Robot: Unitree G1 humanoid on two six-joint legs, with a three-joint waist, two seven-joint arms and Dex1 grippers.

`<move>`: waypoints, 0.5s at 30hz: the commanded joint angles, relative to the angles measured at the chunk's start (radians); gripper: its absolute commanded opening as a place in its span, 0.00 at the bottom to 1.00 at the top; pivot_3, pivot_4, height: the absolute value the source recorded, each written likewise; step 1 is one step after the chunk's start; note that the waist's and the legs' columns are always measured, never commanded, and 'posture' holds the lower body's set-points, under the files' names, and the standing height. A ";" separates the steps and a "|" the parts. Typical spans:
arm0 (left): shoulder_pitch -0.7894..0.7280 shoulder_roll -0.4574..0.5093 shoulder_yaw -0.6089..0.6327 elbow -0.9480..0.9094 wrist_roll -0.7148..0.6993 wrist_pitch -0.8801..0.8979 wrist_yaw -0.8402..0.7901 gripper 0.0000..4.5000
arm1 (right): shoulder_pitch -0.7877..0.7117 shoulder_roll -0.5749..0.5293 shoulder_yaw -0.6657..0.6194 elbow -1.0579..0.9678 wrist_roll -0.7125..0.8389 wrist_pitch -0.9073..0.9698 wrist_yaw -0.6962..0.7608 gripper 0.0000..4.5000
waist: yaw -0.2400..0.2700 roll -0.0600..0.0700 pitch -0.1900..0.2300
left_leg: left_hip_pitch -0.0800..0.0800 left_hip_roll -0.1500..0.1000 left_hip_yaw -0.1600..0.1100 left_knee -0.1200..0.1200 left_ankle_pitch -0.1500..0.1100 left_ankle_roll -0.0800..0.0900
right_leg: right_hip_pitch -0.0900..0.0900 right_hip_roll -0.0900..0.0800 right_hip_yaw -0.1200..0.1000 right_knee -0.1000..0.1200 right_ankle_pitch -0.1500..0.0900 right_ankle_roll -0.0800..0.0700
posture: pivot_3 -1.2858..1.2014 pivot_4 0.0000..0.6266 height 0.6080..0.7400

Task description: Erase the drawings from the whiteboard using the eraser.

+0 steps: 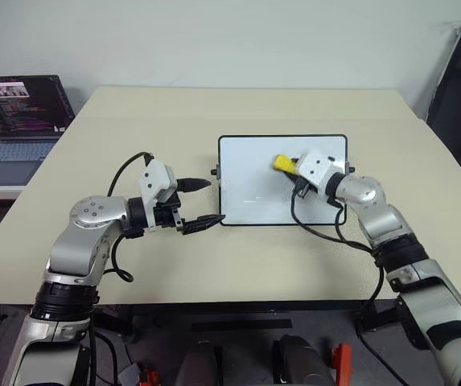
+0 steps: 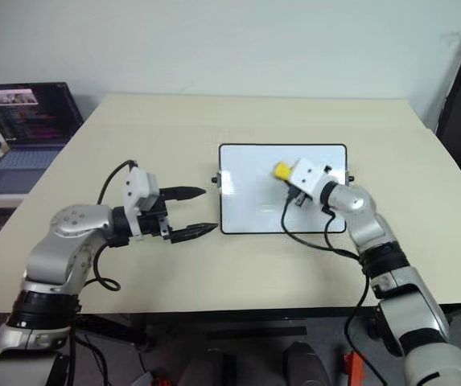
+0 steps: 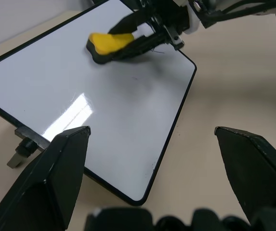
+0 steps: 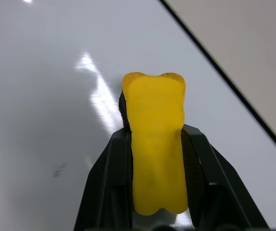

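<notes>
An open dark laptop with bright lines on its screen sits on a side table, far to the left of the big, flat, cream-coloured desk.

The left gripper hangs over the desk just beside the left edge of the board. Its two black fingers are spread wide apart and hold nothing. They point toward the board's left side, and the lower fingertip is right by the board's near left corner.

The small, shiny white whiteboard with the thin black frame lies flat in the middle of the desk. A little black knob sticks out from its side. A faint little dark mark shows on the white face, close to the yellow block. A thin dark line of the drawings can also be made out by the right gripper's fingers.

The small yellow block eraser is over the upper middle of the whiteboard. The right gripper is clenched on it, with one black finger on each side of the block. The yellow end sticks out past the fingertips. It looks to be down against the white face, but I cannot tell for sure if it touches.
</notes>
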 commanded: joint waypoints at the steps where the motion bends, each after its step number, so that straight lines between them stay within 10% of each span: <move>1: -0.017 0.005 0.016 -0.014 -0.005 -0.018 0.002 1.00 | 0.042 -0.015 0.005 0.022 -0.018 0.011 0.023 0.22 | -0.001 0.000 0.000 | 0.000 0.000 0.000 0.000 0.000 0.000 | 0.000 0.000 0.000 0.000 0.000 0.000 | 0.52 0.24 1.00; 15: -0.047 -0.008 0.003 0.032 0.003 -0.042 -0.010 1.00 | 0.283 -0.085 -0.089 -0.474 0.226 0.276 0.341 0.22 | -0.002 0.001 0.002 | -0.001 0.002 0.000 -0.002 0.000 0.000 | -0.002 0.002 -0.001 0.000 0.001 0.005 | 0.52 0.24 1.00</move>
